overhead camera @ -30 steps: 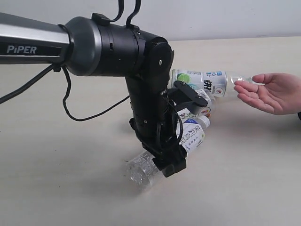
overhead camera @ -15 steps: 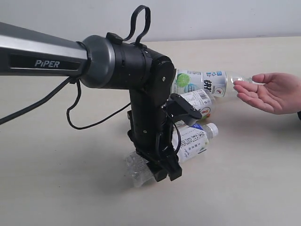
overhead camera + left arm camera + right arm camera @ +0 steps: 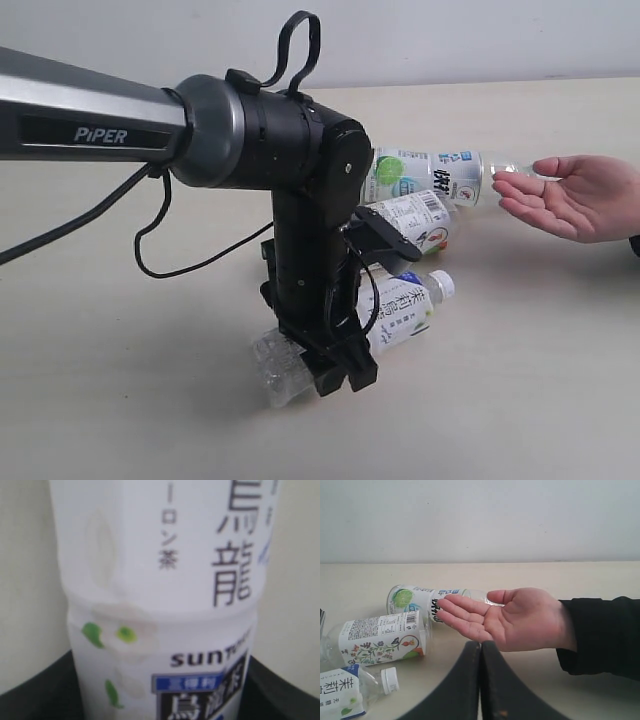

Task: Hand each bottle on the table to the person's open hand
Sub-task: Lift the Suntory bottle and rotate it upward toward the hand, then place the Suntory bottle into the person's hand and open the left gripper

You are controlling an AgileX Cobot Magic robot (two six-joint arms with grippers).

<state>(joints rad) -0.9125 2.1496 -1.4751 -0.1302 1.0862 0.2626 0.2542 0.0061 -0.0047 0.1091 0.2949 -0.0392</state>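
Descent is the change: the left fingers (image 3: 338, 372) sit lower and closer to the near edge of the tabletop (image 3: 120, 400) than a second ago. They pinch the white-label bottle (image 3: 404, 308) from both sides. It lies on its side, its cap swung away from the floral bottle (image 3: 415, 215). The hand (image 3: 575, 195) and the lime bottle (image 3: 420, 175) at its fingertips have not moved. The right fingers (image 3: 465, 690) are pressed together.

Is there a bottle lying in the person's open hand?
No: in the right wrist view the palm of the person's open hand is bare, and the nearest bottle lies on the table, not in it.
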